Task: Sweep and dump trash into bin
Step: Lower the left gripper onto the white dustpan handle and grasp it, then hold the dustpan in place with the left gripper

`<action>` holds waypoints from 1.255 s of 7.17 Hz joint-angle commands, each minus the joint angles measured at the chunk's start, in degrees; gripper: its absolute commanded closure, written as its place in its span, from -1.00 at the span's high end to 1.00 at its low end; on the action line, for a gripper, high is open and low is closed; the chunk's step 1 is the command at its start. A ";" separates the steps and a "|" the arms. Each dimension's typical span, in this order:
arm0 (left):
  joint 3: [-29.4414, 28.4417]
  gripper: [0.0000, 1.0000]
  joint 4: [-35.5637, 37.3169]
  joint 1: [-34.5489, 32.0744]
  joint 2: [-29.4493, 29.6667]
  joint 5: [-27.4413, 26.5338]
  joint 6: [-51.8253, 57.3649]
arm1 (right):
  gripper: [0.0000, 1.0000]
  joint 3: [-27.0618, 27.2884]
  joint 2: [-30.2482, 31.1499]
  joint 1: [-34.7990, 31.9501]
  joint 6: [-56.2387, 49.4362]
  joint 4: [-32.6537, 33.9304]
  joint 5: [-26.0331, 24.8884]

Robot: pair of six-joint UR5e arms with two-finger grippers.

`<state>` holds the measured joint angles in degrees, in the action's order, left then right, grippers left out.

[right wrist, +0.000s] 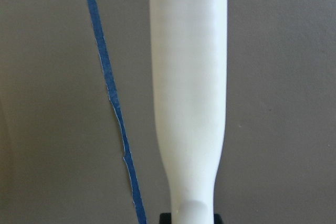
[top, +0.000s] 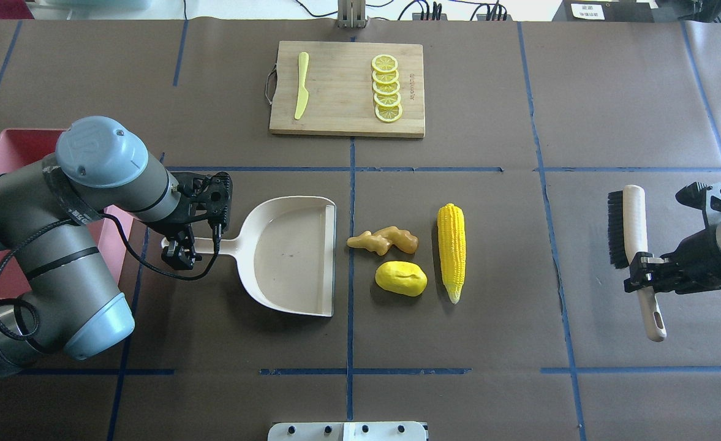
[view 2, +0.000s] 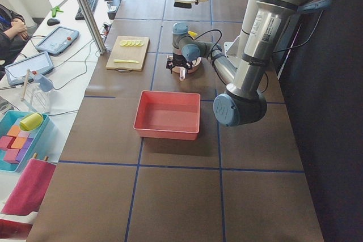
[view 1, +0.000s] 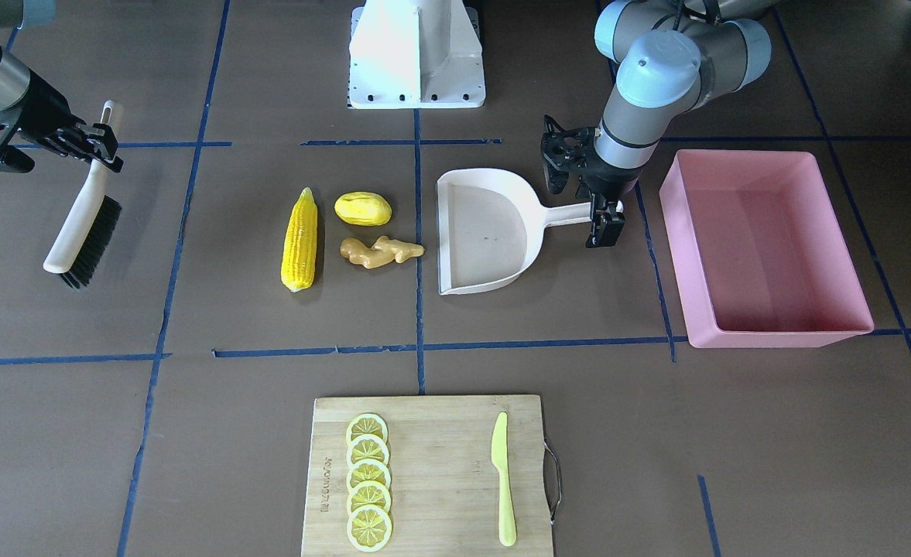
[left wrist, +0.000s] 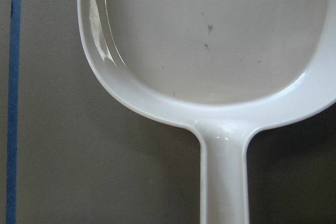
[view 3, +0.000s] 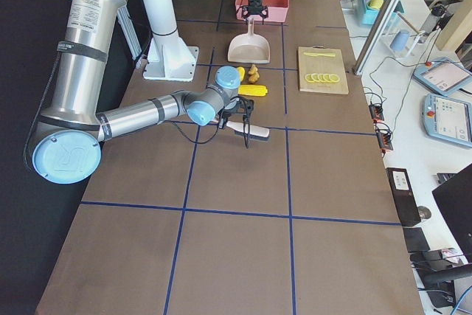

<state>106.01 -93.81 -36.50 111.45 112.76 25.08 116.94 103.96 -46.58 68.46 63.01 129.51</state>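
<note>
The trash lies in the middle of the table: a corn cob [view 1: 300, 240] [top: 451, 248], a yellow oval lump [view 1: 362, 208] [top: 400, 278] and a tan ginger root [view 1: 380, 251] [top: 385, 240]. The beige dustpan [view 1: 486, 232] [top: 293, 251] lies flat beside them, its open edge towards them. My left gripper [view 1: 606, 224] [top: 179, 251] is open above the dustpan's handle [left wrist: 223, 182]. The empty pink bin [view 1: 780, 336] [top: 20, 147] stands beside that arm. My right gripper [view 1: 99, 143] [top: 642, 272] is shut on the handle [right wrist: 189, 93] of a black-bristled brush [view 1: 83, 216] [top: 633, 226], well away from the trash.
A wooden cutting board [view 1: 440, 472] [top: 335, 86] at the table's far side from the robot carries several lemon slices [view 1: 368, 480] and a yellow-green plastic knife [view 1: 503, 480]. The robot's white base [view 1: 416, 54] stands at the robot's edge of the table.
</note>
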 commanded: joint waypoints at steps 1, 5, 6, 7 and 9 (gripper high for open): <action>-1.15 0.97 0.12 0.55 -0.09 0.09 -0.21 | -1.00 0.04 0.01 0.08 0.00 0.01 0.04; -1.07 0.97 1.70 1.43 -0.09 0.09 -0.74 | -1.00 0.13 -0.07 0.00 0.09 0.01 0.04; -0.98 0.97 1.79 1.95 -0.09 0.09 -0.82 | -1.00 0.04 -0.07 0.08 0.09 0.01 0.04; -0.37 0.97 1.70 2.13 -1.13 0.09 -0.74 | -1.00 0.04 -0.07 0.00 0.09 0.01 0.04; -0.37 0.69 1.79 2.13 -1.41 0.00 -0.82 | -1.00 -0.13 -0.07 0.00 0.00 0.01 0.04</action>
<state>105.57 -92.09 -34.41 110.28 112.83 24.32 116.90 103.89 -46.57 68.54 63.02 129.55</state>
